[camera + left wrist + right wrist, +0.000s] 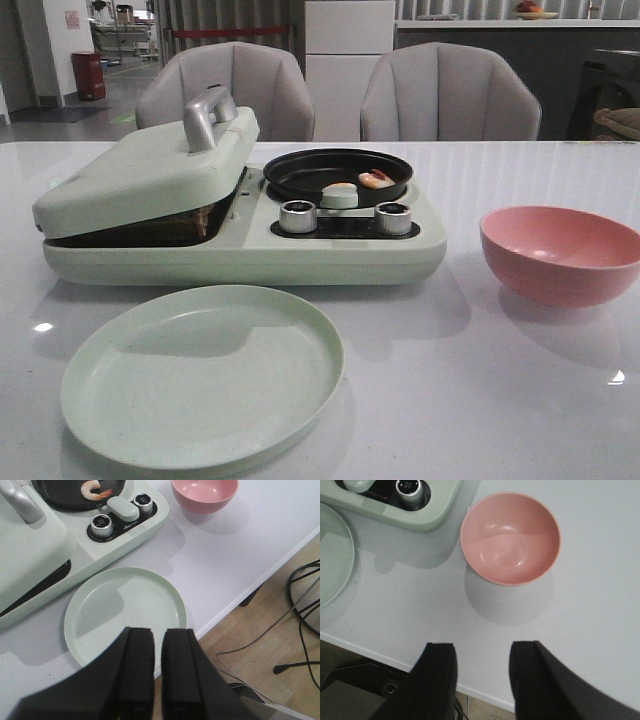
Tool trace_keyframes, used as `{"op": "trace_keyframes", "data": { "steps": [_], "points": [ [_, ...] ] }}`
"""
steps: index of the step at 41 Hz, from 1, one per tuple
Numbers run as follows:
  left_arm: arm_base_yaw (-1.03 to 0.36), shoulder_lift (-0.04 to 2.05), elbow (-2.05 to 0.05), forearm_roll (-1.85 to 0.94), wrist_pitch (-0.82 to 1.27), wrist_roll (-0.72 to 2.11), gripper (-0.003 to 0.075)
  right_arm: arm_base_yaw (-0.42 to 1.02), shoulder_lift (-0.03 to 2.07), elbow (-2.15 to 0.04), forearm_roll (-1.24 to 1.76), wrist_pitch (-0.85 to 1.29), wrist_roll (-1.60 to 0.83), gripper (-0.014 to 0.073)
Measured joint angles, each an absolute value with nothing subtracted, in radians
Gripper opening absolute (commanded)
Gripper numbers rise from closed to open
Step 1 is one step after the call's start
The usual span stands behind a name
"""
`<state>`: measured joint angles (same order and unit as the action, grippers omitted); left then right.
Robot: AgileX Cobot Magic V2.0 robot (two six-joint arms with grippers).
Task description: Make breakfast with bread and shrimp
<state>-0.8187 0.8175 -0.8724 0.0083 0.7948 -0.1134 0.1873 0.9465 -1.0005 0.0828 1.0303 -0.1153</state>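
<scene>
One shrimp (377, 179) lies in the black round pan (300, 172) of the pale green breakfast maker (330, 250). A second whitish piece (340, 187) lies just behind the green knob. A shrimp also shows in the left wrist view (92, 488). The hinged lid (140, 170) rests slightly ajar, and a brown edge (204, 216), like bread crust, shows in the gap; the slices are otherwise hidden. My left gripper (158, 637) is part open and empty, above the near rim of the green plate (100, 630). My right gripper (482, 650) is open and empty, over the table edge near the pink bowl (510, 537).
The pale green plate (200, 375) lies in front of the appliance. The pink bowl (560, 255) stands to its right. Two silver knobs (297, 216) flank a green knob (340, 198). Two chairs stand behind the table. Neither arm shows in the front view.
</scene>
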Motion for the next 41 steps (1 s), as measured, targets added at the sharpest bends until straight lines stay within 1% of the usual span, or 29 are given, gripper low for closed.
{"op": "trace_keyframes", "data": {
  "steps": [13,21,23,30,36,38,41],
  "points": [
    [-0.819,0.817,-0.872,0.008,0.795,-0.113,0.0167,0.187,0.630,-0.844,0.078,1.046,-0.112,0.0390],
    [-0.819,0.817,-0.872,0.008,0.795,-0.113,0.0167,0.187,0.527,-0.813,0.078,1.056,-0.082,0.0381],
    [-0.819,0.817,-0.872,0.008,0.795,-0.113,0.0167,0.187,0.516,-0.813,0.078,1.058,-0.078,0.0356],
    [-0.819,0.817,-0.872,0.008,0.795,-0.113,0.0167,0.187,0.510,-0.813,0.078,1.058,-0.071,0.0161],
    [-0.819,0.817,-0.872,0.008,0.795,-0.113,0.0167,0.187,0.510,-0.813,0.078,1.058,-0.071,0.0031],
    [-0.819,0.817,-0.872,0.008,0.795,-0.113,0.0167,0.187,0.510,-0.813,0.078,1.058,-0.071,0.0012],
    [-0.819,0.817,-0.872,0.008,0.795,-0.113,0.0167,0.187,0.510,-0.813,0.078,1.058,-0.071,0.0015]
  ]
}}
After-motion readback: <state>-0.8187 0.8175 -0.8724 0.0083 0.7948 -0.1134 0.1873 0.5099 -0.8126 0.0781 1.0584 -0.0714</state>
